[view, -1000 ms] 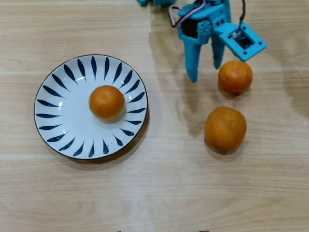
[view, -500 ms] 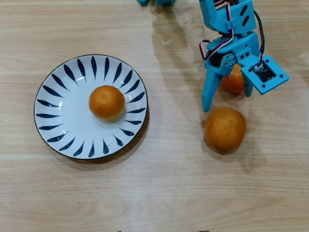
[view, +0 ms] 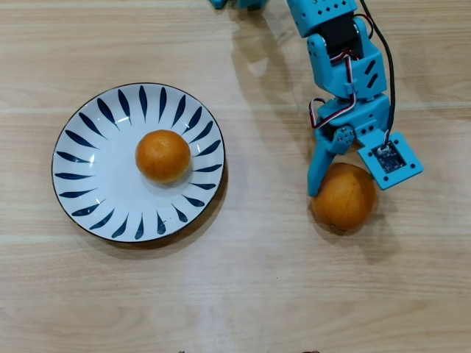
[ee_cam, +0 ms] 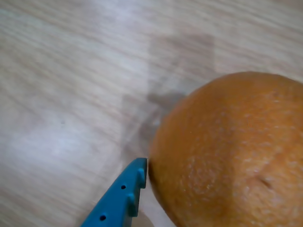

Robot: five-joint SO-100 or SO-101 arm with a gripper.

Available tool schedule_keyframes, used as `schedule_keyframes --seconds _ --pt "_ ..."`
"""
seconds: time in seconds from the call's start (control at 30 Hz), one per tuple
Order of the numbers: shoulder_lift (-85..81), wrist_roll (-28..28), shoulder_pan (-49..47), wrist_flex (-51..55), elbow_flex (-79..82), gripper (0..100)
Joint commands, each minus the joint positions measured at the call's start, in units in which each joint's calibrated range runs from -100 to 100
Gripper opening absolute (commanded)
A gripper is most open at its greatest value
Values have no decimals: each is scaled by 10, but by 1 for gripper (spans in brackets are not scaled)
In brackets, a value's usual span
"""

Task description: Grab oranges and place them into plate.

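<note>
I am reaching my pincer (view: 344,184) down over the big orange (view: 344,200), well right of the plate (view: 88,191) in the overhead view. Half a second ago my fingers were straddling the small orange farther from the plate's side; a second ago I was only just beside it. I have now passed over that one, and my arm is hiding it completely, so I cannot say where it is lying.

Pincer state: jaws part open, nothing held. One fingertip (view: 316,187) is touching or nearly touching the big orange's plate-side flank; the wrist view is showing the same, blue tip (ee_cam: 137,176) right against the skin of the fruit (ee_cam: 227,151). The other finger is tucked under the camera housing; I cannot tell where it is sitting.

One orange (view: 163,155) is already lying at the plate's middle.

Reading: I am switching targets to the larger fruit. It is broad for this opening, so I judge a slip or nudge likely on closing.
</note>
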Motion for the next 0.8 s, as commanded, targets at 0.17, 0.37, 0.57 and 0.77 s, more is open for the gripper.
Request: schedule_keyframes --seconds 0.17,0.37,0.57,0.77 --pt "67 -12 5 -47 -80 39" --pt "94 -12 5 -47 -92 39" --pt "95 -12 5 -47 -86 33" --pt "93 -12 3 -47 -86 30"
